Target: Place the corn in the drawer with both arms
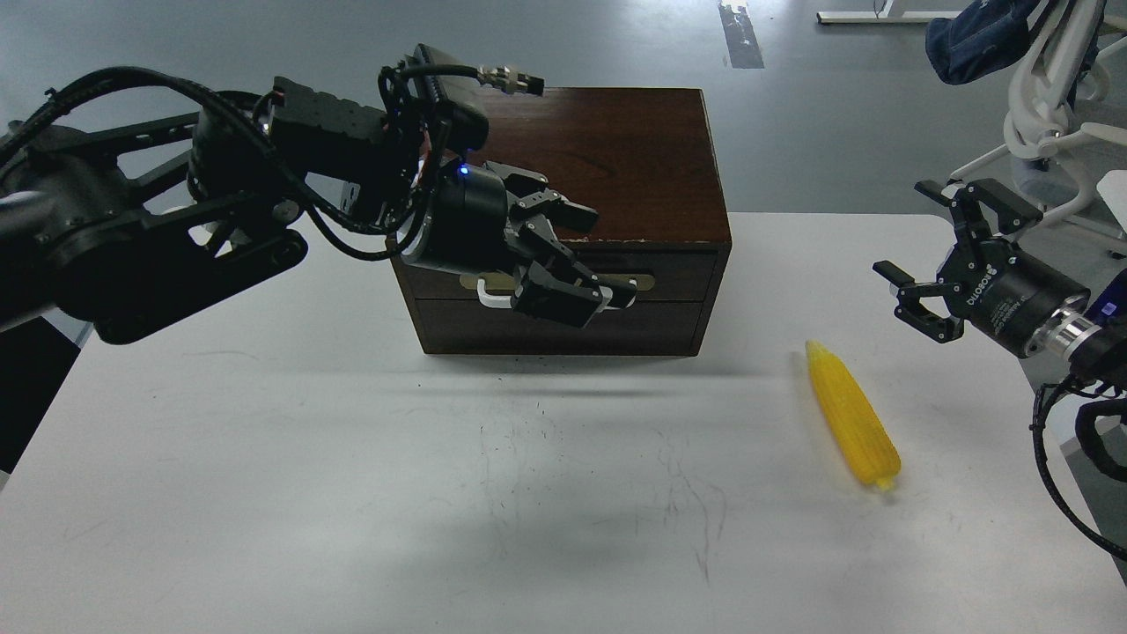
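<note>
The corn (852,414) lies on the white table (264,458), right of the box, its pale tip pointing toward me. The dark brown box (634,150) stands at the table's back middle, and its drawer (678,282) is closed. My left arm reaches across the box's front. My left gripper (577,260) is open right at the white bar handle (489,295), which its lower fingers mostly hide. I cannot tell whether they touch it. My right gripper (929,260) is open and empty, hovering above and to the right of the corn.
A white office chair (1048,114) with a dark blue cloth on it stands off the table at the back right. The table's right edge runs close to my right arm. Grey floor lies behind the box.
</note>
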Action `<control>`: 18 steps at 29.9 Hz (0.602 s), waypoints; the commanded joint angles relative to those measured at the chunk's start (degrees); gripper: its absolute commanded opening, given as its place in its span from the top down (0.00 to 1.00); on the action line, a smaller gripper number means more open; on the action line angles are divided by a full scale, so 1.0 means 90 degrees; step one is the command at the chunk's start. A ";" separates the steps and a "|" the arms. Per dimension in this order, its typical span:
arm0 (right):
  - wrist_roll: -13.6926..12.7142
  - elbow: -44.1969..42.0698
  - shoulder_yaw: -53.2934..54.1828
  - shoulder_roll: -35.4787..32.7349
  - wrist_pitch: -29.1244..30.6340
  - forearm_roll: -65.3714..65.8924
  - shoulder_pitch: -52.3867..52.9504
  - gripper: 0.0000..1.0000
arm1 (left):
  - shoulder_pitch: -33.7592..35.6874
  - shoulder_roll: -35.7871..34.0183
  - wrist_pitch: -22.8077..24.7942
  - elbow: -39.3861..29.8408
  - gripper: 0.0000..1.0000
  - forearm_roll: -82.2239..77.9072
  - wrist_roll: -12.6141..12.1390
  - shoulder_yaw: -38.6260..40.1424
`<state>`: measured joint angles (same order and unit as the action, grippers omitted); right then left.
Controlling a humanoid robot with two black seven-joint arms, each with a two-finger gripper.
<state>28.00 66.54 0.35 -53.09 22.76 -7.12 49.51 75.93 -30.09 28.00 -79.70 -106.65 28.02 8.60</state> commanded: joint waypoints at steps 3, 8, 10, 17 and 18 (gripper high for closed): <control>0.0000 0.0000 0.0000 -0.0048 0.0000 0.0000 -0.0013 0.01 | 0.0040 0.0364 0.0000 0.0184 0.01 -0.0922 -0.0003 -0.0301; 0.0000 0.0000 0.0000 -0.0048 0.0000 0.0000 -0.0013 0.01 | 0.0059 0.0569 0.0000 0.0428 0.01 -0.1207 -0.0003 -0.0641; 0.0000 -0.0010 0.0000 -0.0048 0.0000 0.0000 -0.0013 0.01 | 0.0079 0.0599 0.0000 0.0544 0.01 -0.1207 -0.0003 -0.0817; 0.0000 0.0000 -0.0009 -0.0058 0.0000 0.0000 -0.0023 0.01 | 0.0030 0.0833 0.0000 0.0936 0.01 -0.1333 -0.0003 -0.0848; 0.0000 0.0000 -0.0009 -0.0058 0.0000 0.0000 -0.0023 0.01 | 0.0030 0.0853 0.0000 0.0946 0.01 -0.1334 -0.0003 -0.0848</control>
<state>28.00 66.45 0.32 -53.58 22.77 -7.12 49.35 76.30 -23.10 28.00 -72.08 -118.22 28.00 0.97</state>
